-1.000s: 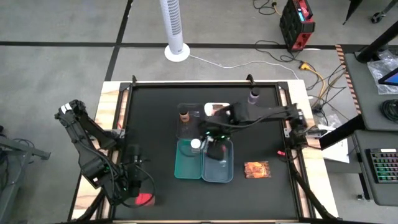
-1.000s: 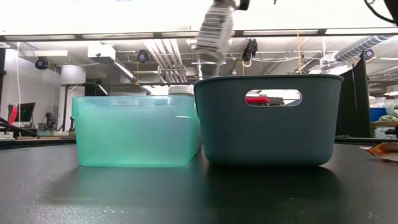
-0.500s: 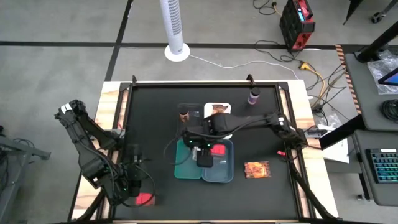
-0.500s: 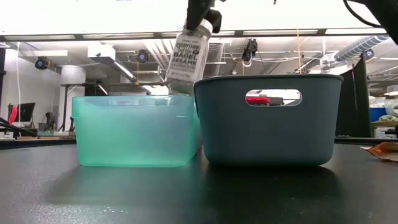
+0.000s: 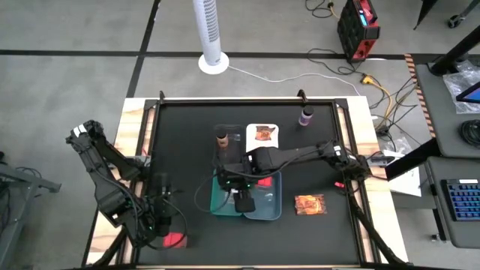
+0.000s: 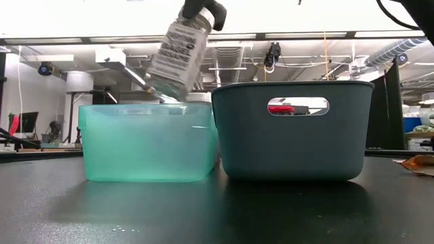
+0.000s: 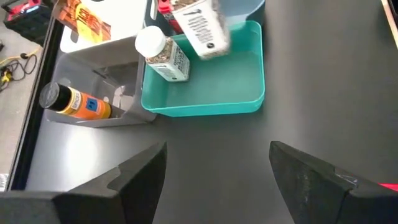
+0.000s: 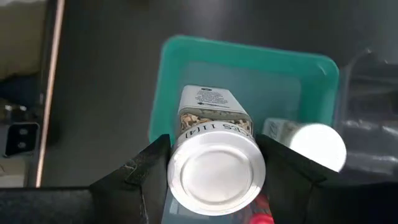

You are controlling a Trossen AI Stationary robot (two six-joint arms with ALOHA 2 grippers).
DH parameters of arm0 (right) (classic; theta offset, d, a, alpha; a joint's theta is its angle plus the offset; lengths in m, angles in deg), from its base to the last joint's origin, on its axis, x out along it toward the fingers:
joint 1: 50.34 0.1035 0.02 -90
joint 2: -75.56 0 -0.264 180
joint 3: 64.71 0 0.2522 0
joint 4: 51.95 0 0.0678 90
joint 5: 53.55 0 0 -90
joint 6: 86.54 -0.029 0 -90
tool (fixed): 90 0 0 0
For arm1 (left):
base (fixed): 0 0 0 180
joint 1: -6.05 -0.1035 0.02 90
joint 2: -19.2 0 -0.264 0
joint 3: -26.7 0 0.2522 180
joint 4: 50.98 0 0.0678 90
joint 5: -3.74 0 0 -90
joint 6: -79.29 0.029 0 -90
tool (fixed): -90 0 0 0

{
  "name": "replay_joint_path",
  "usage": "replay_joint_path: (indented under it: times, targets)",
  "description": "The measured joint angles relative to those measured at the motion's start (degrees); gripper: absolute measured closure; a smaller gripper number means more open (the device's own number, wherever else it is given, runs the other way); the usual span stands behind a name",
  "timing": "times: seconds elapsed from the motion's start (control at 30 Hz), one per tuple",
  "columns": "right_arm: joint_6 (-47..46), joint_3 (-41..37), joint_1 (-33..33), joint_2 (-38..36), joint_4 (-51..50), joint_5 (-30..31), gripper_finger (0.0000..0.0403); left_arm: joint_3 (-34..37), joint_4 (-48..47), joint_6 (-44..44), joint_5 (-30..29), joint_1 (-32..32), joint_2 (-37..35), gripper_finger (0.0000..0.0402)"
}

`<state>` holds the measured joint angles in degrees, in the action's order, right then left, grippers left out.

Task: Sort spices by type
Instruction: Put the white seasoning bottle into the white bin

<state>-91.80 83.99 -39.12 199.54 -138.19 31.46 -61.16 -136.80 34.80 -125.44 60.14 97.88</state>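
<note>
The right gripper, fingers clamped on a white-capped jar, holds it tilted above the teal tray, likely to join the matching jar standing at the tray's 1 o'clock corner. The tray's 9 o'clock half looks free, clear of the grey-blue tray wall. The left gripper waits near the table's 7 o'clock corner, fingers apart and empty.

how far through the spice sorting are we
About halfway. Done: one white-capped jar stands in the teal tray, a brown-capped bottle is in the clear tray, and an orange packet is in the white tray. In hand: the right gripper holds the second jar tilted above the teal tray. Left: the purple bottle and the other packet sit loose on the table. The left gripper waits open.
</note>
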Motion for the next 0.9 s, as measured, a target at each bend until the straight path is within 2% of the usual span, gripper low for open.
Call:
replay_joint_path:
  times: [0.37,0.9]
  targets:
    - [-1.6,-1.4,0.5,0.0,2.8,0.5,0.0205,0.0,0.0,0.0,-0.7,0.0,0.0,0.0135]
    - [-3.8,-8.9,0.9,0.0,5.5,0.5,0.0205,0.0,0.0,0.0,-0.7,0.0,0.0,0.0135]
